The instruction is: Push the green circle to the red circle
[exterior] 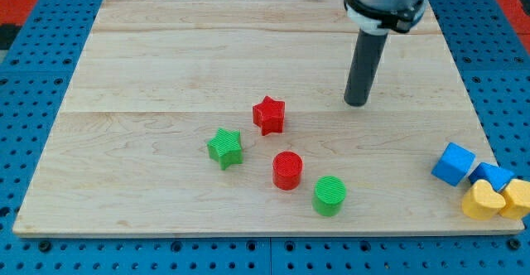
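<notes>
The green circle [330,195] lies on the wooden board near the view's bottom, just right of and below the red circle [287,171]; a small gap separates them. My tip [357,103] rests on the board well above the green circle, toward the view's upper right, touching no block.
A red star [269,115] sits above the red circle and a green star [225,148] to its left. At the board's bottom right corner are two blue blocks [454,164] [493,176] and two yellow blocks [482,200] [517,198]. Blue pegboard [33,76] surrounds the board.
</notes>
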